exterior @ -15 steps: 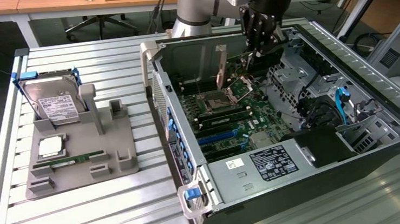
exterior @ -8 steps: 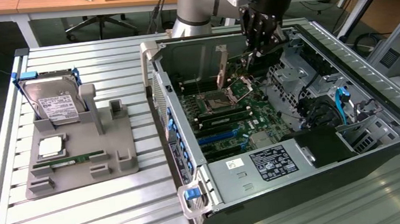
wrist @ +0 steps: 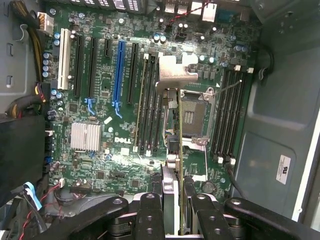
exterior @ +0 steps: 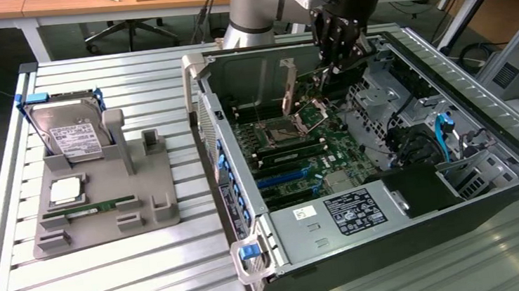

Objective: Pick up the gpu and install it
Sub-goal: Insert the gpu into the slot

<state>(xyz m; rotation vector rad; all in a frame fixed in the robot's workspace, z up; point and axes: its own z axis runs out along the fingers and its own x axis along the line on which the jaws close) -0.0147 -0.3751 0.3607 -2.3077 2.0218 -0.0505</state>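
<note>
The word "DELL" is printed in white on the green motherboard (wrist: 100, 170), near a ribbed silver heatsink (wrist: 86, 136). A white sticker (wrist: 283, 169) is fixed to the grey inner wall of the computer case (exterior: 244, 69), but its marks cannot be read. Labels are carried by the power supply (exterior: 341, 216) and by the hard drive (exterior: 70, 134), which is propped in a grey holder (exterior: 98, 234) on the slatted counter (exterior: 112, 285) at the exterior view's left; their print is too small to be made out. The gpu (wrist: 175, 75) is pinched between the two fingers of the end effector (wrist: 174, 200) and is held inside the open case, over the CPU socket (wrist: 192, 117) and the memory slots beside it. In the wrist view the card is seen edge-on, so its faces are hidden; its thin edge and silver end bracket are presented. Whether the card touches the board cannot be told. The fingers are cut off by the frame edge in the wrist view, and the arm's upper part is cut off in the exterior view.
</note>
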